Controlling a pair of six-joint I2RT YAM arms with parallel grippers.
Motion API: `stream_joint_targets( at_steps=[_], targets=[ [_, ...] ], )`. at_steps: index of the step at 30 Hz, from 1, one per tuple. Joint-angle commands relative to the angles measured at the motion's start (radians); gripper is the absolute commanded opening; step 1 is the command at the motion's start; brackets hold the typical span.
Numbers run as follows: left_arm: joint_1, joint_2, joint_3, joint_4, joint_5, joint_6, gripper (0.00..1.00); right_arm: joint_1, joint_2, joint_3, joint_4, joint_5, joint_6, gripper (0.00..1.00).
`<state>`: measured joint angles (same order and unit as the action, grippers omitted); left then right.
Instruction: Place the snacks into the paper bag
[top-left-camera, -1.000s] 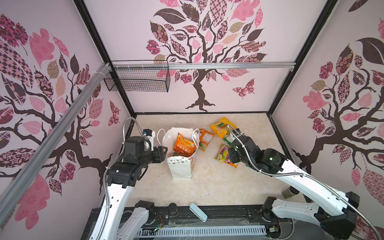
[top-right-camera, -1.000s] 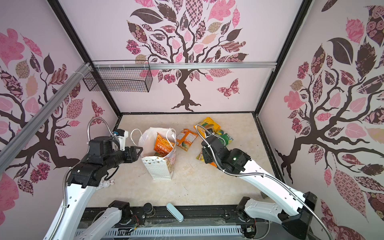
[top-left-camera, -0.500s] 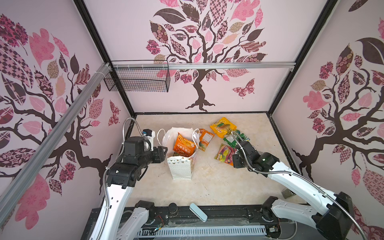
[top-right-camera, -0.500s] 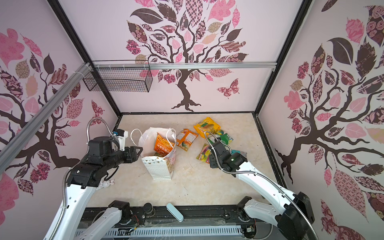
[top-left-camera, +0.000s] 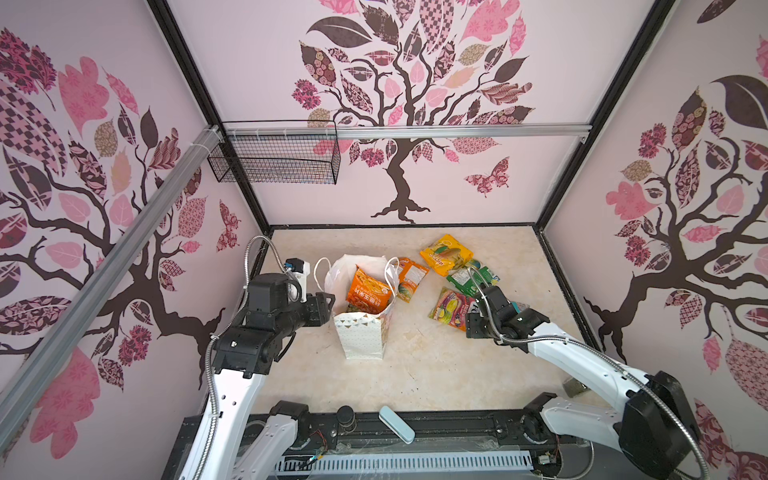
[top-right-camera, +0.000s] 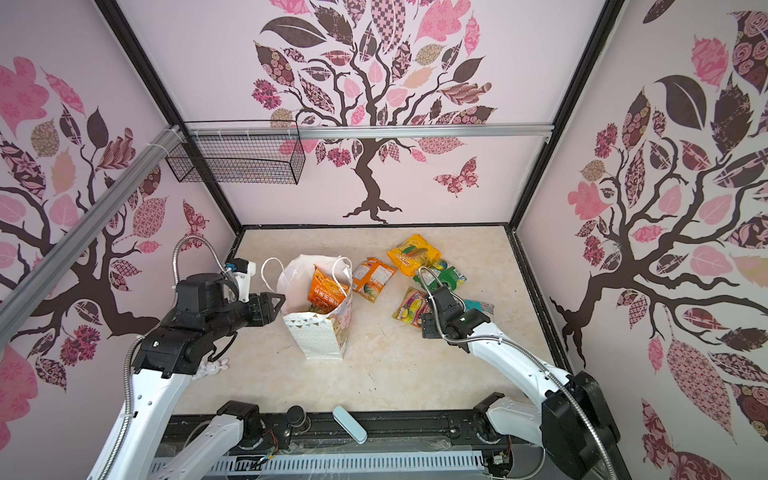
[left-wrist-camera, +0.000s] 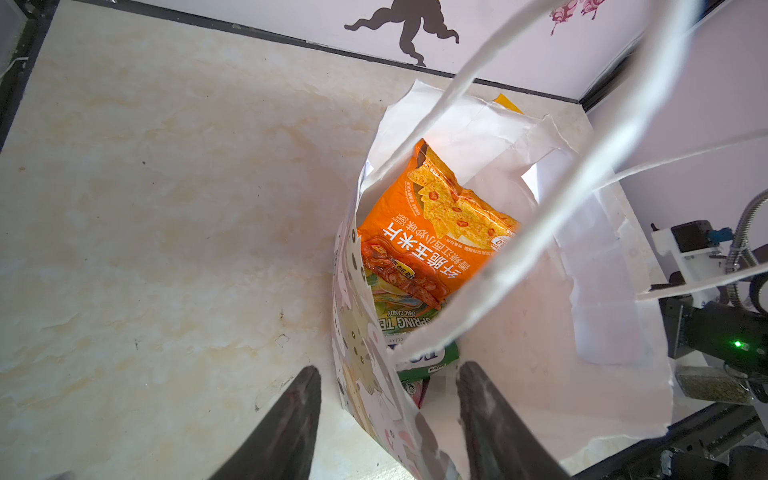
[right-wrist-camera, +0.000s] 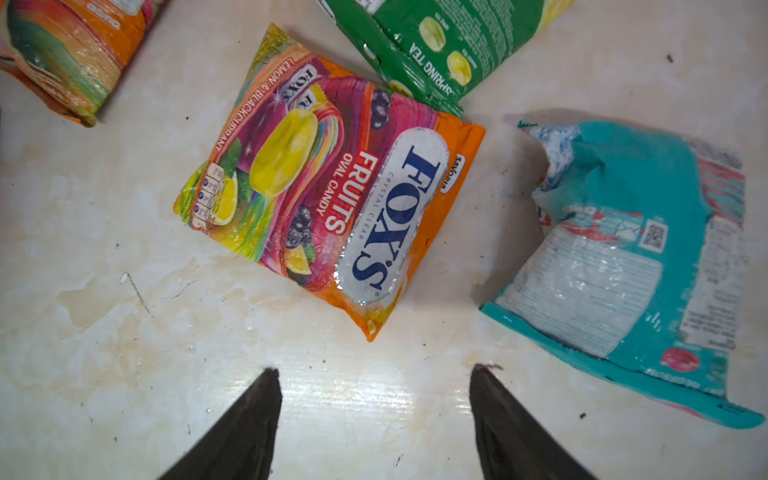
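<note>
Left gripper (left-wrist-camera: 388, 368): jaws released, straddling one wall of the paper bag (top-left-camera: 361, 336), which holds an orange packet (left-wrist-camera: 428, 232). Right gripper (right-wrist-camera: 376, 368): jaws released, empty, near the FOX'S packet (right-wrist-camera: 332, 187) on the bench (right-wrist-camera: 124, 208).

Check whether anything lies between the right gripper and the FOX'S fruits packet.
Nothing visible does. Only bare table separates the open right gripper from the FOX'S fruits packet; the teal packet lies off to one side, apart from it.
</note>
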<state>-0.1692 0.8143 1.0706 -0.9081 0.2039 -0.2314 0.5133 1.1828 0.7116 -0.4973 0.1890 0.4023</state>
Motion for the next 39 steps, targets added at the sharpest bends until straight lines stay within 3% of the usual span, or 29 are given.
stream_joint_targets(
  at_steps=[1, 18, 39],
  targets=[
    [-0.004, -0.005, -0.021, 0.009, 0.006, 0.015, 0.57, -0.005, 0.033, -0.008, 0.063, -0.045, 0.013, 0.76],
    [-0.003, -0.003, -0.018, 0.007, 0.009, 0.015, 0.57, -0.060, 0.136, -0.074, 0.194, -0.110, 0.003, 0.78],
    [-0.003, -0.018, -0.033, 0.015, 0.003, 0.017, 0.57, -0.087, 0.269, -0.043, 0.247, -0.130, -0.016, 0.67]
  ],
)
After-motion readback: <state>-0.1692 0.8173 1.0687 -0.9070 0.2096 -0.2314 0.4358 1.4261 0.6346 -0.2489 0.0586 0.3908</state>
